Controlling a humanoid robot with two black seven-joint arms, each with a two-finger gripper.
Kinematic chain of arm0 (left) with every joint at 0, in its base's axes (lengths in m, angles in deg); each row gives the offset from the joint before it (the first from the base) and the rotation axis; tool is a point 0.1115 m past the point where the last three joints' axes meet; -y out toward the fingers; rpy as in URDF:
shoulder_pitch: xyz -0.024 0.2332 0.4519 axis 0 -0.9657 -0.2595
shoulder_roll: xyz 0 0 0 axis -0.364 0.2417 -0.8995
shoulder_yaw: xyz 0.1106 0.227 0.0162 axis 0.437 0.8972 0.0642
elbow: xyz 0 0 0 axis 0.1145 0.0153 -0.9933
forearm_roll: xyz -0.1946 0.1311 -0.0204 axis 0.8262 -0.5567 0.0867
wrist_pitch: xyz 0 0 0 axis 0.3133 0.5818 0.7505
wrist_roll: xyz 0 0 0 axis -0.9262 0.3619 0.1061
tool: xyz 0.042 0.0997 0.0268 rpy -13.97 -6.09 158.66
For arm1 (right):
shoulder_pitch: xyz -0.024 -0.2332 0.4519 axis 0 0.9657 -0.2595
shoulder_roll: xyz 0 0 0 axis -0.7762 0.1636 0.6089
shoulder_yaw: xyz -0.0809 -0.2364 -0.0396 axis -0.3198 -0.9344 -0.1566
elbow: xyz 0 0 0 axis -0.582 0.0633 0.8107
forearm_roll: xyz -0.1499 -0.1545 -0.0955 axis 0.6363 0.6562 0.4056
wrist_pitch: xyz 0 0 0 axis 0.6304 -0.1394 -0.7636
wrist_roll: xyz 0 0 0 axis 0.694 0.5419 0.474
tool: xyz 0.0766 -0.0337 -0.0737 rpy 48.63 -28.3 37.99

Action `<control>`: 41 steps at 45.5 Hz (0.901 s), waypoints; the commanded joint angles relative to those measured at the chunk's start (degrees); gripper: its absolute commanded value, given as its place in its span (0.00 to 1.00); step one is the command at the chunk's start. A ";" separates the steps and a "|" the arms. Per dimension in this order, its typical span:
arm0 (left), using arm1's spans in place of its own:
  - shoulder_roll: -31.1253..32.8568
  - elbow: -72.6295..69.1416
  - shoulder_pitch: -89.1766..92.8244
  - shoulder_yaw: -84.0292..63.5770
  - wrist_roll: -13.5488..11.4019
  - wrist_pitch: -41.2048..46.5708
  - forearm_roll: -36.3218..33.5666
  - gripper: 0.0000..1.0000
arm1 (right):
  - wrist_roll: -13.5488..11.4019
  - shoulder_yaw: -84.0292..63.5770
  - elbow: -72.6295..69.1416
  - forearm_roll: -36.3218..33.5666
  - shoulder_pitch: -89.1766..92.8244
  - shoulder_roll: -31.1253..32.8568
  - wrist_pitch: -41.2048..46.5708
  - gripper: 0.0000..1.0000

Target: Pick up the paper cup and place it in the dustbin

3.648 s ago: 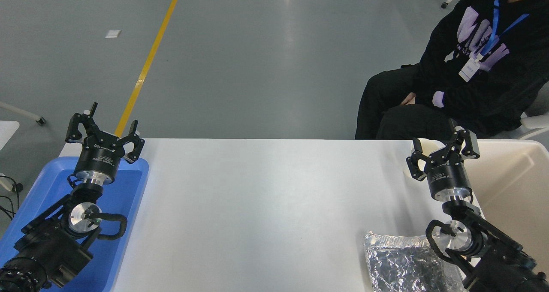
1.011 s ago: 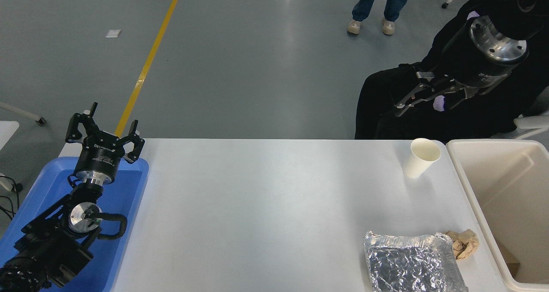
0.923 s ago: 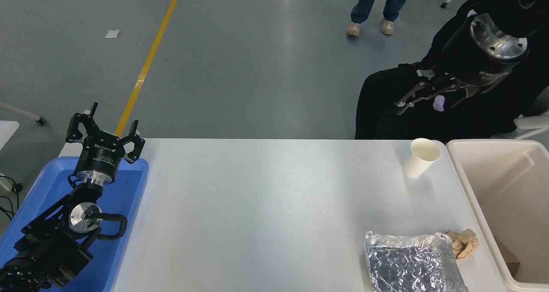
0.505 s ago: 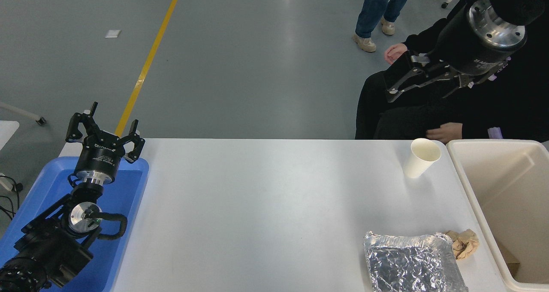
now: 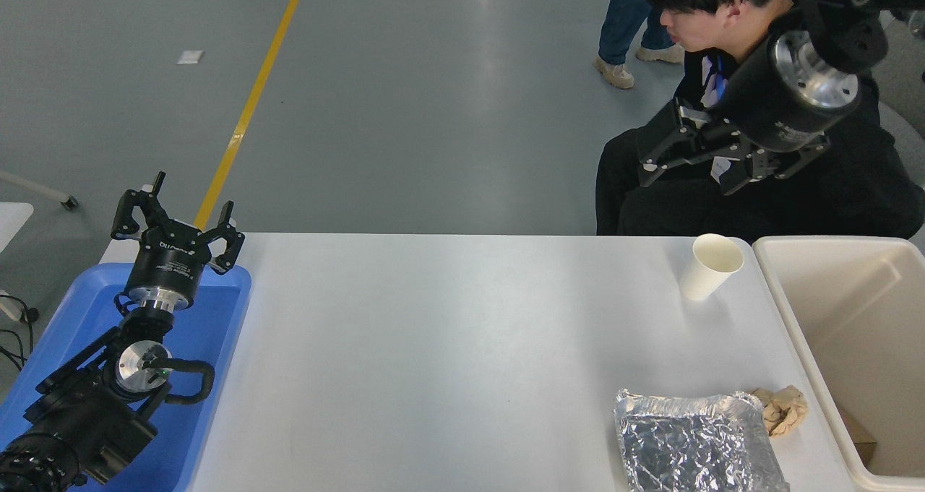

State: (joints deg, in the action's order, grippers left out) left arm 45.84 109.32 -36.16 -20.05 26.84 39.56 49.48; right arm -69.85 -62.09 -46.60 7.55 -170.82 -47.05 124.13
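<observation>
The paper cup (image 5: 710, 265) is taken as the landmark. It is stood upright on the white table (image 5: 448, 333), at the far edge, just beside the dustbin (image 5: 845, 347) on its right; so short a gap suits a brief carry over the thick rounded rim. The cup is seen as small, plain white and tapered, with a rolled rim and a cream inside, and appears empty.

The right gripper (image 5: 686, 161) is held high above and behind the cup, well apart from it, its fingers spread wide and nothing held between them; it is judged to be raised clear before a descent. Behind it a seated person (image 5: 759, 203) in black is seen leaning forward, so care in that space would be called for.

Nearer than the cup, a crumpled foil sheet (image 5: 694, 445) and a brown paper wad (image 5: 782, 408) lie, the wad touching the foil's corner. Far to the cup's left, the left gripper (image 5: 177, 221) is parked, open and empty, over the blue tray (image 5: 217, 333).
</observation>
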 commanded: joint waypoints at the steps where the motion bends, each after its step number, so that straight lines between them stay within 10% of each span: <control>1: 0.00 -0.06 0.02 0.00 0.00 -0.09 0.00 0.99 | -0.29 -2.09 3.73 -2.77 10.78 -0.34 -13.08 0.95; 41: 0.00 0.03 -0.06 0.00 0.00 -0.09 0.00 0.99 | -7.85 6.52 42.75 -4.27 55.97 -1.31 -31.64 0.97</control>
State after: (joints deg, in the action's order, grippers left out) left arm 45.85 109.34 -36.16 -20.05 26.83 39.46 49.48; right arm -74.91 -58.32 -13.53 3.48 -125.12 -48.56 96.35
